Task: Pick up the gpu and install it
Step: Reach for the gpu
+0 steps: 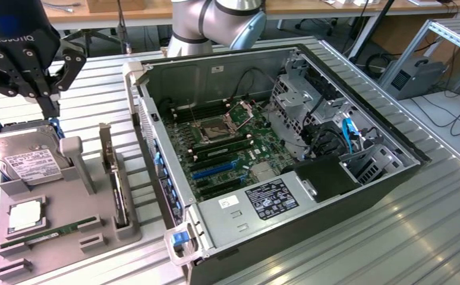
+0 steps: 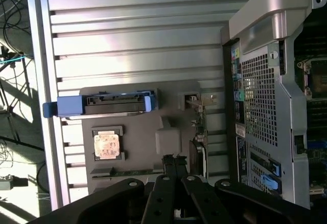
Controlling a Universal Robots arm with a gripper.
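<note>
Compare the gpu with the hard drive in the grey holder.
The gpu is a thin dark card; the hard drive is a thick silver box. The gpu carries a metal bracket at one end, the hard drive a white label on its face. The gpu stands nearest the computer case, the hard drive farther off. Both sit in the grey holder, outside the case.

The claw [image 1: 50,108] is cut off by the top and left edges in the exterior view. The graphics card [image 1: 116,184] stands on its thin edge in a gray holder [image 1: 63,234], so its flat sides barely show. The words on the hard drive [image 1: 24,157] label are too small to read.
</note>
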